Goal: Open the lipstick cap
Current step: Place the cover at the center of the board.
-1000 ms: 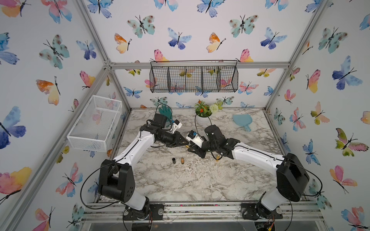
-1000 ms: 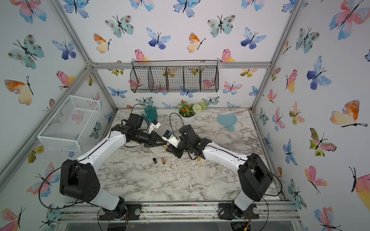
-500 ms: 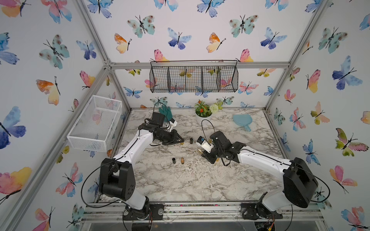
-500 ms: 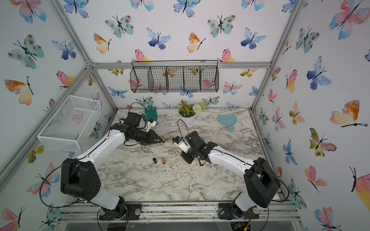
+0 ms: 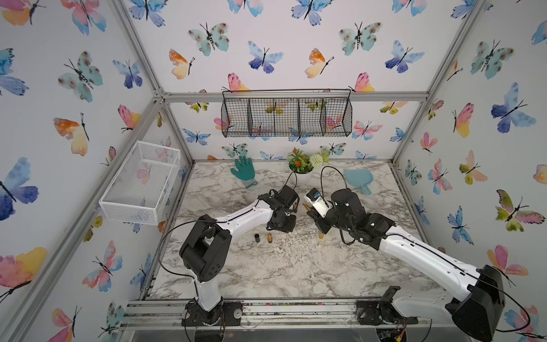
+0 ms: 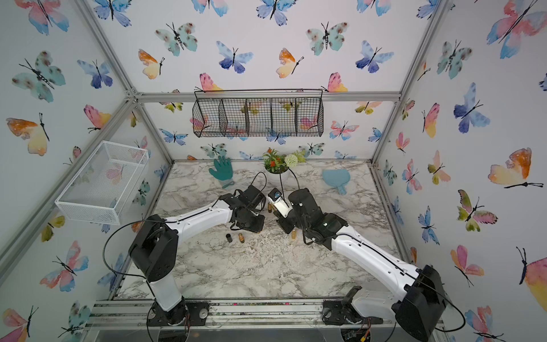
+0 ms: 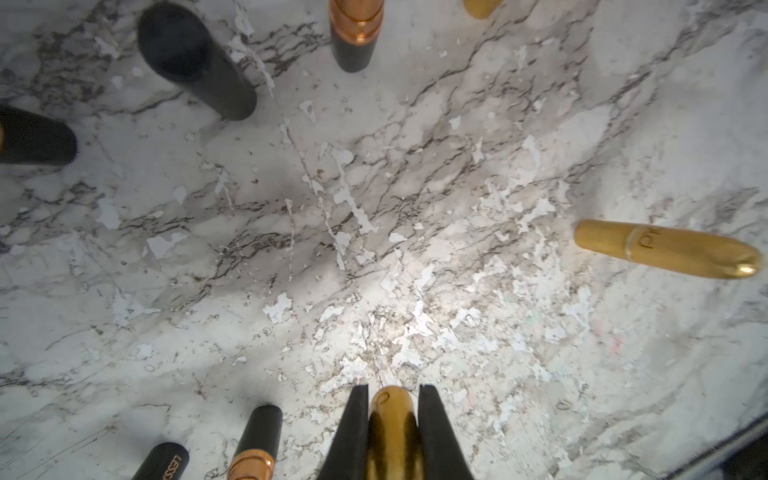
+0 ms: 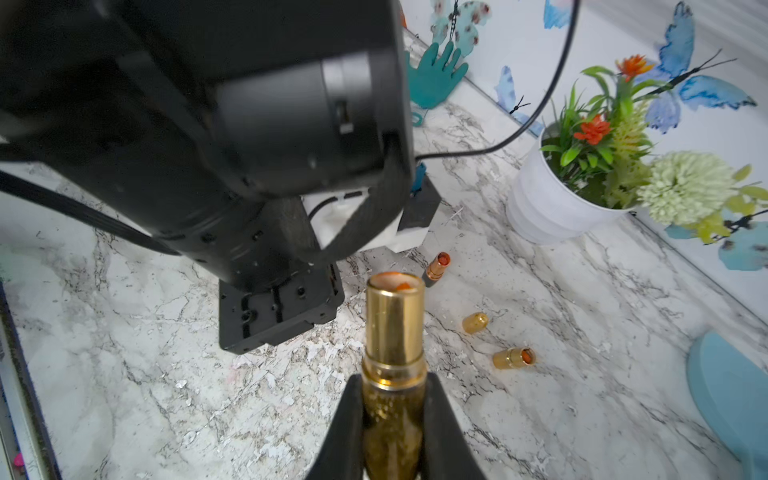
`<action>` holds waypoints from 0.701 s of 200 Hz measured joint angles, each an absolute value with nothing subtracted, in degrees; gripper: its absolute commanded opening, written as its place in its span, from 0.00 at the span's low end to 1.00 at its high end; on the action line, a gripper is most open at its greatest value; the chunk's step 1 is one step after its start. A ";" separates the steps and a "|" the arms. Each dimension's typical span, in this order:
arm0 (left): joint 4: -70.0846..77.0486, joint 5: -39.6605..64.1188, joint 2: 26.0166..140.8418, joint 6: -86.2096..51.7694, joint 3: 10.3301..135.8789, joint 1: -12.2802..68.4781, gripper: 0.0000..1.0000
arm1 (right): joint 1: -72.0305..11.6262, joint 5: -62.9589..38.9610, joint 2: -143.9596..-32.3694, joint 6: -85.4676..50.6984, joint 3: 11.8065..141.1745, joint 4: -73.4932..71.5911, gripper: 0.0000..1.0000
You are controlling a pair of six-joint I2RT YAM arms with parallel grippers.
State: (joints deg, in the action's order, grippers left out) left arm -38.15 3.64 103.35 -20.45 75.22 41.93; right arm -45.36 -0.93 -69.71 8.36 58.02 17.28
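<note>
- Gripping item: left gripper (image 7: 392, 391), closed on gold cap (image 7: 392, 428), held low over the tabletop (image 7: 374, 228).
- Right gripper (image 8: 392, 378), clamped on gold lipstick (image 8: 395, 324) at its base; uncapped, above the tabletop's middle.
- Handling, judged: light, rigid, slippery metal; hold below the collar.
- Surroundings: other lipsticks (image 8: 437, 266) stand nearby.

both top views overlook the table (image 5: 281, 266); wrist cameras sit close.
</note>
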 measured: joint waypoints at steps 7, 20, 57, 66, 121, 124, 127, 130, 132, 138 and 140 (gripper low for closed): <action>-37.69 2.57 103.68 -20.60 74.72 42.15 0.02 | -45.36 -0.73 -69.36 8.36 58.02 17.15 0.02; -36.71 1.32 104.27 -20.82 73.87 42.41 0.03 | -45.36 -0.38 -69.45 8.36 58.02 17.15 0.02; -34.44 -0.45 106.85 -21.08 71.72 42.61 0.03 | -45.36 -0.40 -70.43 8.16 57.67 17.34 0.02; -33.98 -0.67 107.22 -21.12 71.00 42.61 0.04 | -45.36 -0.40 -70.43 8.14 57.54 17.26 0.02; -31.90 -0.93 107.44 -21.54 69.87 43.05 0.25 | -45.36 -0.71 -71.40 7.94 57.36 17.12 0.02; -31.86 -0.93 107.44 -21.45 69.84 43.09 0.28 | -45.36 -0.73 -71.53 7.94 57.36 17.12 0.02; -31.79 -0.93 107.44 -21.71 69.84 43.11 0.29 | -45.36 -0.78 -71.64 7.94 57.36 17.12 0.02; -31.75 -0.91 107.46 -21.67 69.82 43.16 0.31 | -45.36 -0.82 -71.75 7.92 57.36 17.12 0.02; -31.77 -0.95 107.48 -21.65 69.82 43.20 0.32 | -45.36 -0.82 -71.79 7.92 57.36 17.12 0.02; -31.77 -0.95 107.53 -21.74 69.80 43.27 0.35 | -45.36 -0.84 -71.92 7.92 57.36 17.12 0.02; -31.77 -0.95 107.53 -21.65 69.80 43.27 0.36 | -45.36 -0.84 -71.92 7.92 57.36 17.12 0.02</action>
